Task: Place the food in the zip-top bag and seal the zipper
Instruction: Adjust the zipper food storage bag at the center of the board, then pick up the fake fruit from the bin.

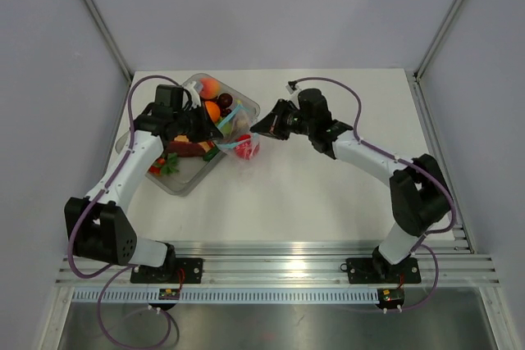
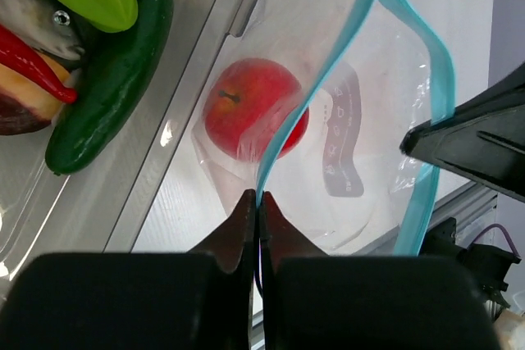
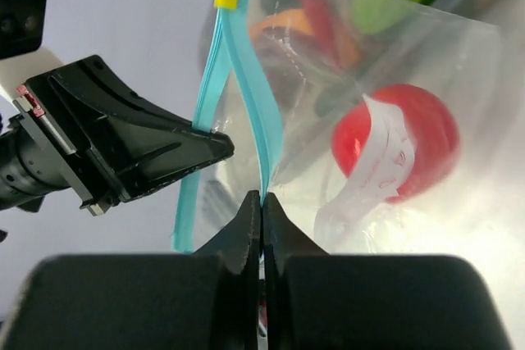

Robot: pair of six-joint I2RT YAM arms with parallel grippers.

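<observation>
Left gripper (image 2: pixel 258 196) and right gripper (image 3: pixel 262 196) each clamp one lip of the zipper (image 2: pixel 328 71), spreading the bag (image 1: pixel 244 148) between them, red apple (image 2: pixel 246 108) inside; other food (image 1: pixel 212 109) lies in the tub (image 1: pixel 179 186), seemingly nearer the left arm (image 1: pixel 123 174).

A white table (image 1: pixel 328 202) fills the middle, closed in by plain pale grey walls (image 1: pixel 271 6) on the left, far and right sides. Slim metal posts (image 1: pixel 96 14) rise at its far corners. A ribbed aluminium rail (image 1: pixel 279 266) runs along the near edge. The light is soft and even.
</observation>
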